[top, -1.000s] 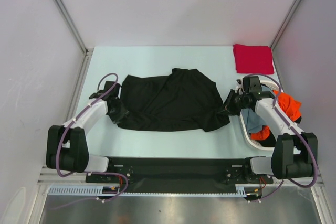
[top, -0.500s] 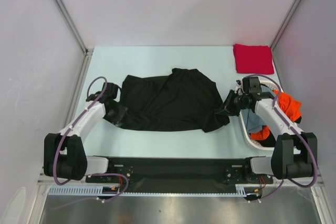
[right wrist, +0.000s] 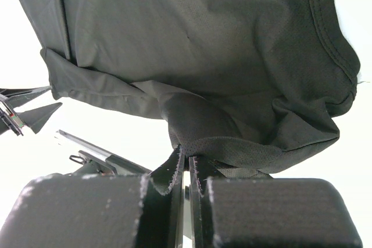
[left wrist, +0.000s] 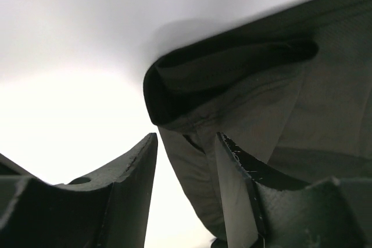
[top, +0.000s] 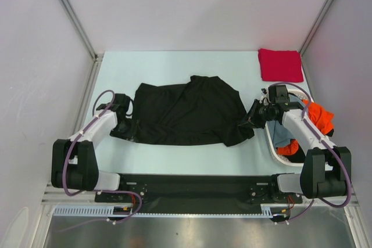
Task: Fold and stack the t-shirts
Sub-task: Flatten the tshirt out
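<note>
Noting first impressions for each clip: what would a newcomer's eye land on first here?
The big black tee spread across the middle of the table, its right edge pinched in the right tool while the left tool sits open at its left edge. Next, the red tee folded at the far right corner, and the orange tee heaped in the basket by the right arm.

The left pincer [left wrist: 186, 143] gapes, a fold of the black t-shirt [left wrist: 273, 108] seemingly dipping into its gap.

No readable text, labels, brands, numbers or signs anywhere in view.
</note>
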Controlling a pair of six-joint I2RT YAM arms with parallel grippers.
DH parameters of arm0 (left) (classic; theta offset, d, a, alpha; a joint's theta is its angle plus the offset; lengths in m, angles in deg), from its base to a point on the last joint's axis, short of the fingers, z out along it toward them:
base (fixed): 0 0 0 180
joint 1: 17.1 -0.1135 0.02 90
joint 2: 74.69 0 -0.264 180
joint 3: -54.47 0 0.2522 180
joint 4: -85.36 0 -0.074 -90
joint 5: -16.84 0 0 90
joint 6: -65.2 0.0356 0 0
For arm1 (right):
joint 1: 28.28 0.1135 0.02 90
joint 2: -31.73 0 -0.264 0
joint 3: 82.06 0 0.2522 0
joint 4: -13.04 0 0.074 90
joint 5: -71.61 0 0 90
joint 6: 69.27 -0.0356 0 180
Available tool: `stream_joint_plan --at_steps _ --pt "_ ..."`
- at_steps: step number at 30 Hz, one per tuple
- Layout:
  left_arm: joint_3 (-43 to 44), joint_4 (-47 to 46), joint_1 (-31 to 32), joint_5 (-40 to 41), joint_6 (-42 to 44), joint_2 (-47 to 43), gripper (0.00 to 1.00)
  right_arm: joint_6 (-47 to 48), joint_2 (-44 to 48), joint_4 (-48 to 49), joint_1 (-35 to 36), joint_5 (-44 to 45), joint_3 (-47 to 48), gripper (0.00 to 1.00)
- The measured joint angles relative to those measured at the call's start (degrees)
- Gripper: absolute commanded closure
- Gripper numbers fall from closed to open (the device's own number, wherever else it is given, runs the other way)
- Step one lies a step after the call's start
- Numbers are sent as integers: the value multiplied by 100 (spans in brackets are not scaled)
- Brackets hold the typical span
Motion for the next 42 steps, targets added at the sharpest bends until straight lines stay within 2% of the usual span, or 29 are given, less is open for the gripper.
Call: stream_joint_plan --at_steps 16,21,22,24,31,38,42 --pt "-2 -44 -229 289 4 385 58 -2 -4 7 0 -37 0 94" --pt "11 -122 -245 363 136 459 82 -4 -4 13 0 -52 0 95" --pt "13 -146 -245 363 157 470 91 -7 -4 24 0 -57 -2 95" --pt "24 -162 -245 367 240 474 100 -9 -4 42 0 -59 -9 95" --pt "254 79 -245 590 682 216 100 13 -7 -26 0 -52 -24 95" --pt "498 525 -245 1224 1484 -1086 100 70 74 -245 251 20 -435 96" --pt "422 597 -245 1276 2048 -1716 100 66 562 -468 579 68 -719 96"
